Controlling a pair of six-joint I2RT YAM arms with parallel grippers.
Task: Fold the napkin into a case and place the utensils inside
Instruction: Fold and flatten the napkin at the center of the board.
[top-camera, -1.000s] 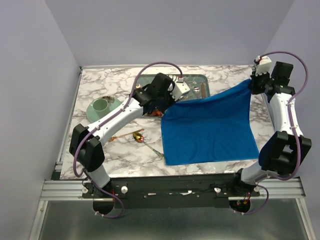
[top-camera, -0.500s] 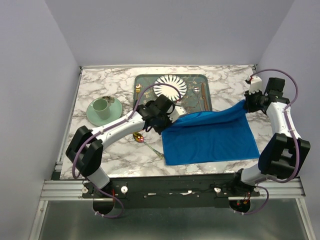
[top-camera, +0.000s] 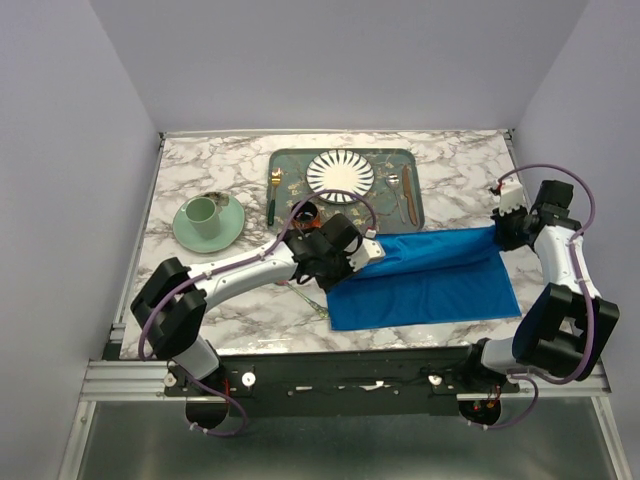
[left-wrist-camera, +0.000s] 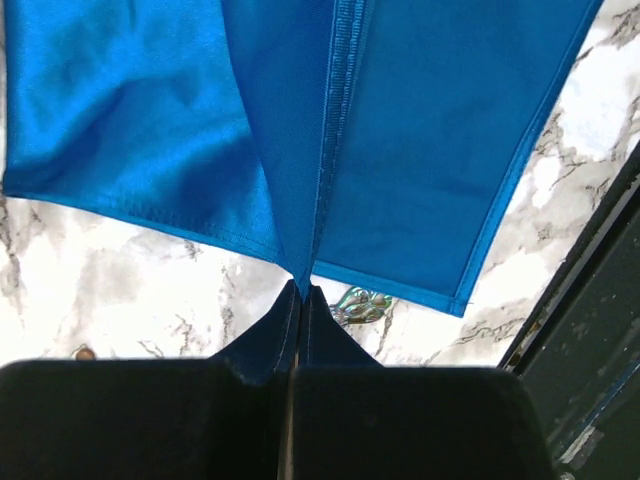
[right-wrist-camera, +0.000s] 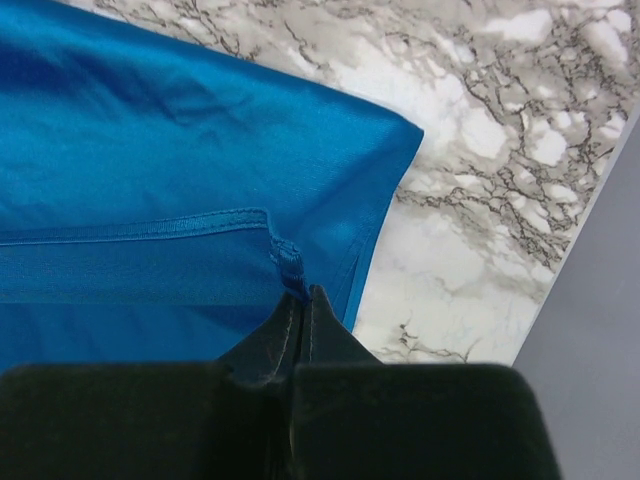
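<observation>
Napkin (top-camera: 430, 285) looks soft, slick and floppy imo, so the hemmed corners are where to grab: left tool (left-wrist-camera: 300, 292) and right tool (right-wrist-camera: 298, 296) each pinch one.

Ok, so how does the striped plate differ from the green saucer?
The plate is white with dark radial stripes; the saucer is plain pale green. The plate sits on the patterned tray, the saucer directly on the marble table. The plate is bare, while the saucer carries a cup. Both are round and lie flat.
</observation>
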